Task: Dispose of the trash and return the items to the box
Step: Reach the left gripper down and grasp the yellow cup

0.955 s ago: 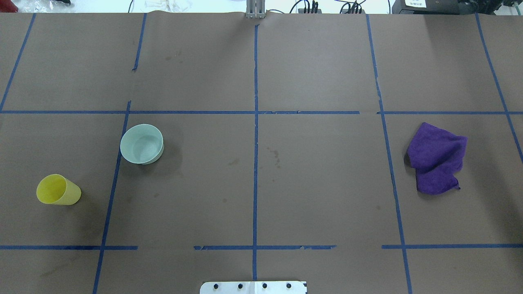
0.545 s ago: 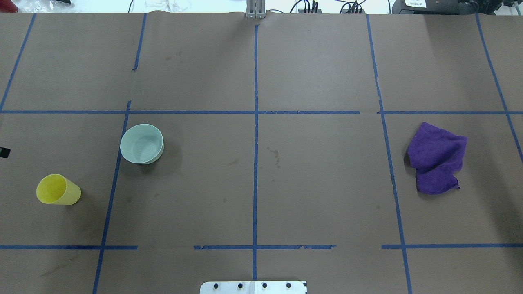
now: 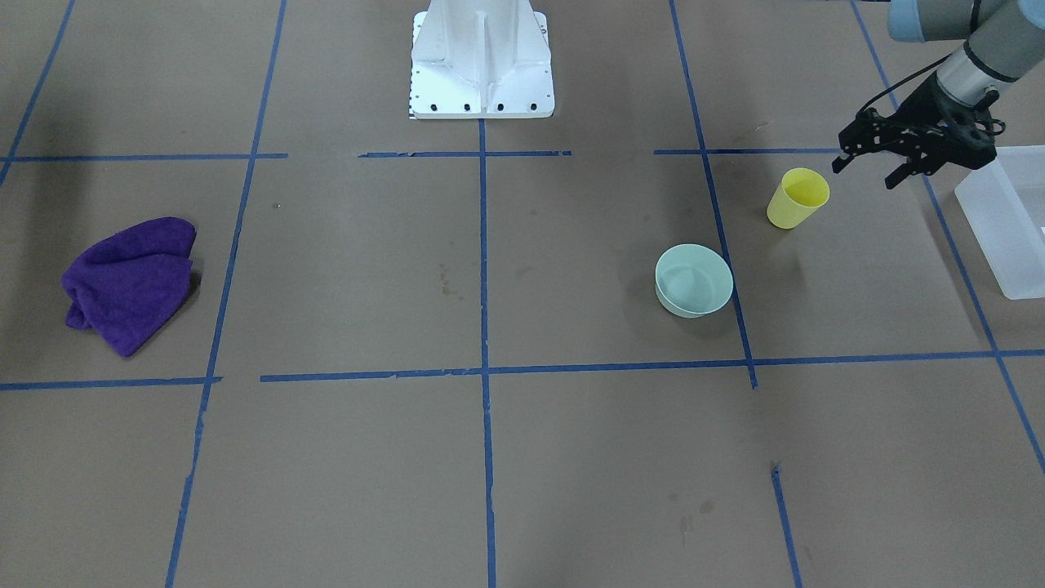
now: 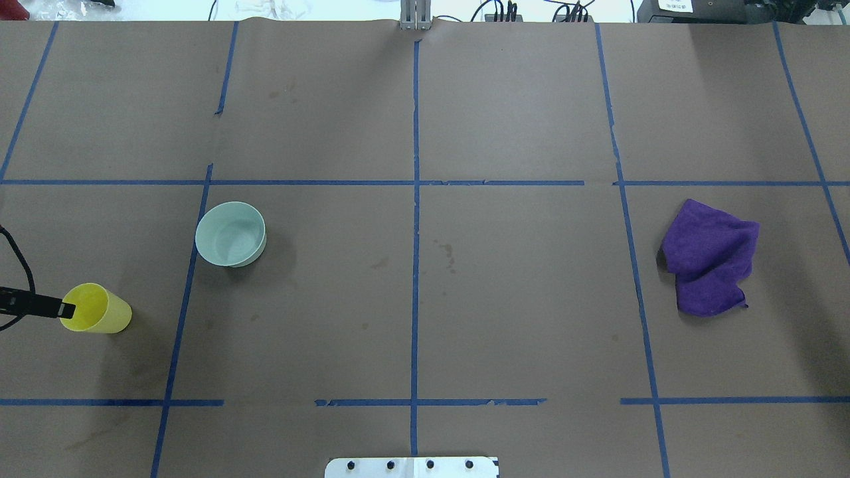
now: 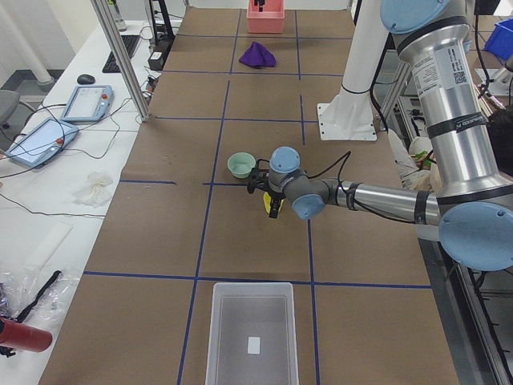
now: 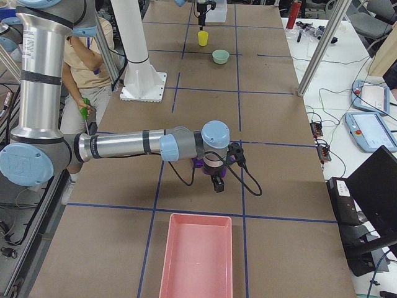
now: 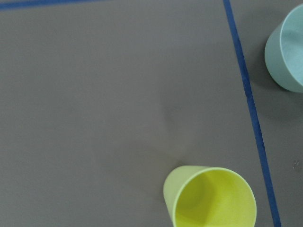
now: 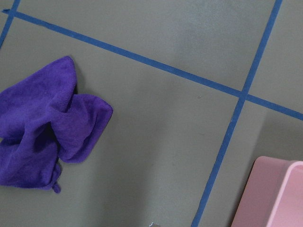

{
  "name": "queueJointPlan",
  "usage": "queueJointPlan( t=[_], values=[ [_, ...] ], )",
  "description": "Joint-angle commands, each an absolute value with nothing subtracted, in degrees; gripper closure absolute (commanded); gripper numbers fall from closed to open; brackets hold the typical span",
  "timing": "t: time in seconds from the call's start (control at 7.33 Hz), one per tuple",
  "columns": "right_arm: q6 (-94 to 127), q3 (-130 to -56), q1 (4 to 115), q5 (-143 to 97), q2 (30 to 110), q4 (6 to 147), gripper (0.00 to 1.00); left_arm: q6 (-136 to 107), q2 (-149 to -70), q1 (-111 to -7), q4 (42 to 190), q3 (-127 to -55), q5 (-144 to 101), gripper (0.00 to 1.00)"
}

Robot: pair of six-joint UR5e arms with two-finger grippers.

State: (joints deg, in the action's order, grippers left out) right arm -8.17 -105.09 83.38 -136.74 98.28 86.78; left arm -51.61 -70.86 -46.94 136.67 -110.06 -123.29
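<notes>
The yellow cup [image 4: 96,309] stands upright at the table's left front; it also shows in the front view [image 3: 798,198] and the left wrist view [image 7: 210,198]. The mint-green bowl [image 4: 230,234] stands upright a little farther in, also in the front view [image 3: 694,280]. My left gripper [image 3: 867,171] is open and empty, hovering just outside the cup. One of its fingers [image 4: 46,307] reaches the cup's rim in the overhead view. The frosted box [image 3: 1000,220] lies beyond the table's left end, empty in the left view [image 5: 240,317]. My right gripper [image 6: 217,184] hangs over the purple cloth; it is open.
A crumpled purple cloth [image 4: 709,255] lies at the right side, also in the right wrist view [image 8: 42,137]. A pink bin [image 6: 195,261] sits past the table's right end. The white robot pedestal [image 3: 482,61] stands at the near middle edge.
My left gripper has come in from the overhead view's left edge and moved toward the yellow cup; its finger now reaches the cup's rim. Cup, bowl and cloth have not moved.
</notes>
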Motion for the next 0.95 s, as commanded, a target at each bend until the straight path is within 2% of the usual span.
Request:
queueJointPlan(
  t=[0.0,0.41,0.55,0.68,0.82],
  values=[
    [-8.2,-104.9,83.3,-136.8,98.3,86.7,0.00,-53.4,-71.1,-44.8,137.4,-107.9,-120.4,0.00],
    [-8.2,-104.8,83.2,-136.8,98.3,86.7,0.00,-53.5,-73.3,-44.3,137.4,-105.2,-120.4,0.01],
    [-8.2,-104.7,83.2,-136.8,98.3,86.7,0.00,-53.5,-74.0,-44.0,137.4,-104.4,-120.4,0.10],
    [-8.2,-104.6,83.2,-136.8,98.3,86.7,0.00,-53.5,-74.1,-43.9,137.4,-104.3,-120.4,0.43],
    [-8.2,-104.6,83.1,-136.8,98.3,86.7,0.00,-53.5,-74.2,-43.9,137.4,-104.4,-120.4,0.94]
  ],
)
